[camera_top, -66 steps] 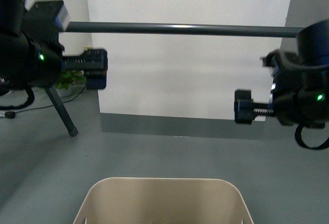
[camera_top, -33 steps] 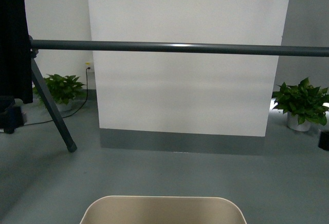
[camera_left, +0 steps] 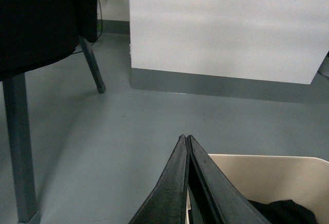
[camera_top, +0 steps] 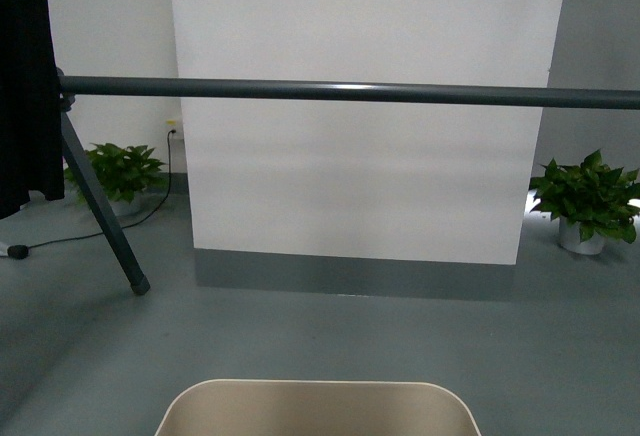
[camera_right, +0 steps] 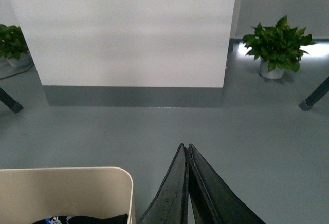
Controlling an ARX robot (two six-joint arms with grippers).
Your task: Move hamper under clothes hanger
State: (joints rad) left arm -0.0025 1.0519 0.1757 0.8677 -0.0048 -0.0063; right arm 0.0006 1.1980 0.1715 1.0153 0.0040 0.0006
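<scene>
The beige hamper [camera_top: 318, 408] sits on the grey floor at the bottom middle of the front view, only its far rim showing. It also shows in the left wrist view [camera_left: 267, 183] and the right wrist view [camera_right: 67, 193], with dark clothes inside. The clothes hanger's dark grey bar [camera_top: 350, 92] runs across the front view beyond the hamper, with one splayed leg [camera_top: 105, 211] at the left. My left gripper [camera_left: 185, 138] is shut and empty beside the hamper's left rim. My right gripper [camera_right: 185, 147] is shut and empty beside its right rim. Neither gripper shows in the front view.
A white panel [camera_top: 360, 176] stands behind the bar. A black garment [camera_top: 22, 76] hangs at the bar's left end. Potted plants stand at the far left [camera_top: 118, 171] and far right [camera_top: 588, 196]. A cable [camera_top: 60, 236] lies on the floor at the left.
Both arms were raised in the front view earlier and have dropped out of it. The hamper's rim sits slightly lower in the front view than it did when the arms were raised.
</scene>
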